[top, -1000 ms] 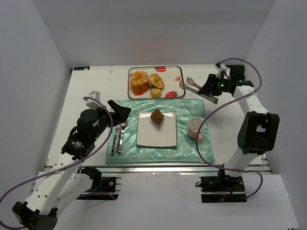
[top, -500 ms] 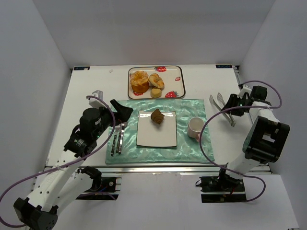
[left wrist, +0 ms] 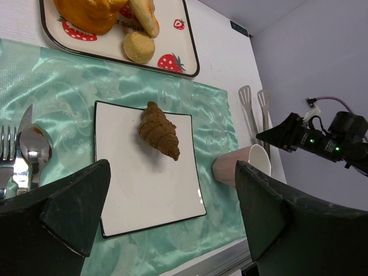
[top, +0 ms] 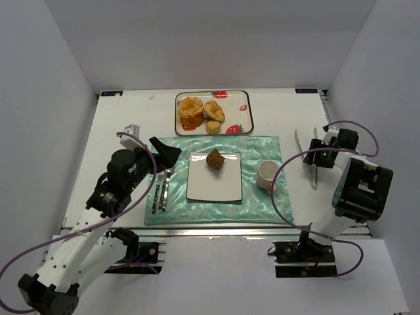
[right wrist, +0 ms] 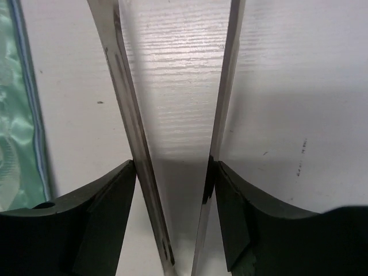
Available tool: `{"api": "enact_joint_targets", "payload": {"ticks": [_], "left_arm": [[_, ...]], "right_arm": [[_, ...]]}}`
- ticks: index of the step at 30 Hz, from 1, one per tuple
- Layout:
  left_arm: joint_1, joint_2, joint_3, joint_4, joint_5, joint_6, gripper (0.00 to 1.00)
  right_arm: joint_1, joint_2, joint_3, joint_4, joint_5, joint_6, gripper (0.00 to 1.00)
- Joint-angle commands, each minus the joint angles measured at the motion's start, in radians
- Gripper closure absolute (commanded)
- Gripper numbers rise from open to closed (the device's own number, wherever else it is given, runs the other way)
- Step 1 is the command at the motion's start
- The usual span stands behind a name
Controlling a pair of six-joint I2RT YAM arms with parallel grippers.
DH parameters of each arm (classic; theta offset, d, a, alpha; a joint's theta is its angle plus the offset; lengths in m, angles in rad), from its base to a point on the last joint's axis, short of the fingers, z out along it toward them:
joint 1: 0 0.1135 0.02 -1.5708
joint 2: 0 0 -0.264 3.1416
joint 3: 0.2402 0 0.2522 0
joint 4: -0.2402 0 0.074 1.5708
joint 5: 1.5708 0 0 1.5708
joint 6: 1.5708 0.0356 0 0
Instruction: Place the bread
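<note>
Two arms: bolted at the near edge of the table; the left arm reaches in over the left side of the mat, and the right arm is folded up at the table's right side.
Mat: glossy teal cloth, flat in the middle of the table.
Cutlery: fork, spoon and knife side by side on the mat, just left of the plate.
Plate: white, square, dark-rimmed, on the middle of the mat.
Cup: on the mat just right of the plate, pink outside and white inside.
Bread: dark brown and lumpy, lying on the far part of the plate, apart from both grippers.
Right gripper: low over the bare table right of the mat, its fingers pressed against the outer sides of the tongs.
Tongs: metal, the two arms spread, broad tips pointing away; whether they rest on the table cannot be told.
Left gripper: over the mat's far-left corner, jaws spread wide with nothing between them.
Tray: strawberry-printed, beyond the mat, holding a large golden bun and small pale rolls.
</note>
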Motion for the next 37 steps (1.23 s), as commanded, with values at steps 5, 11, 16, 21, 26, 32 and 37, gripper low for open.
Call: {"api": "enact_joint_targets", "payload": {"ticks": [5,11,16,21,26,32,37], "left_arm": [[-0.003,-0.013,-0.004,-0.014,0.004,0.002,0.02],[-0.003,-0.021,-0.005,-0.017,0.001,-0.001,0.02],[-0.003,-0.034,-0.008,-0.021,-0.007,-0.001,0.02],[-0.003,-0.025,-0.007,0.001,0.004,0.002,0.02],[-0.003,0.018,0.019,0.061,0.082,0.039,0.02],[-0.003,0.12,0.108,0.076,0.14,0.108,0.02],[-0.003,0.142,0.088,0.147,0.169,0.106,0.02]], "right_arm": [[0.001,0.07,0.009,0.031,0.028,-0.055,0.33],[-0.008,0.056,0.068,-0.062,0.014,-0.068,0.12],[-0.033,-0.036,0.16,-0.181,-0.027,-0.083,0.11],[-0.034,-0.139,0.265,-0.346,-0.112,-0.157,0.11],[-0.033,-0.28,0.316,-0.409,-0.237,-0.174,0.11],[-0.031,-0.438,0.315,-0.426,-0.253,-0.036,0.11],[-0.031,-0.441,0.325,-0.466,-0.245,0.014,0.11]]}}
